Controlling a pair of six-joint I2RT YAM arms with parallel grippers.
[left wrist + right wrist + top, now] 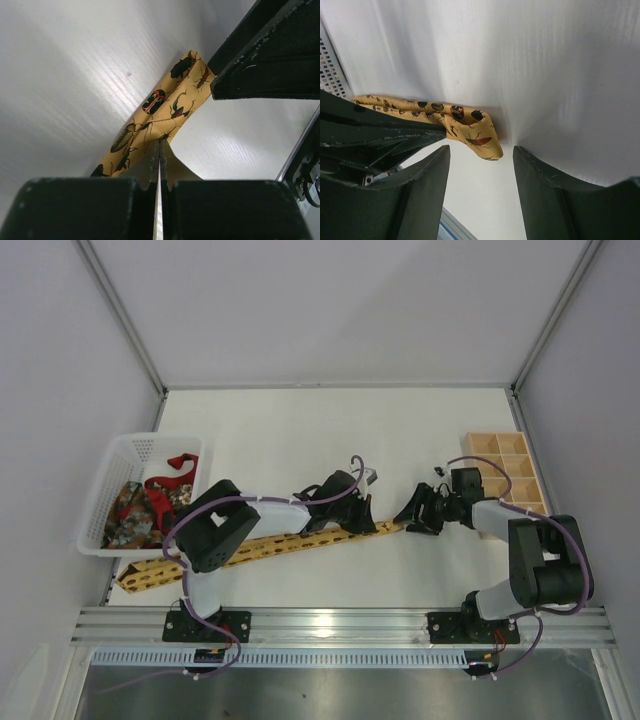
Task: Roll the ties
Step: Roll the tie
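Note:
A yellow tie [260, 545] printed with dark beetles lies slantwise across the table, its narrow end [479, 141] toward the right. My left gripper [360, 520] is shut on this tie a little short of that end, and the fabric puckers at its closed tips [160, 144]. My right gripper [410, 518] stands open just right of the tie's end, which lies ahead of the gap between its fingers [540, 185] and touches neither. A red tie [172, 472] and a dark patterned tie [128, 515] lie in the basket.
A white mesh basket [120, 455] stands at the left edge of the table. A wooden box with compartments [505, 475] sits at the right, close behind my right arm. Purple cables loop over both arms. A metal rail [340, 625] runs along the near edge.

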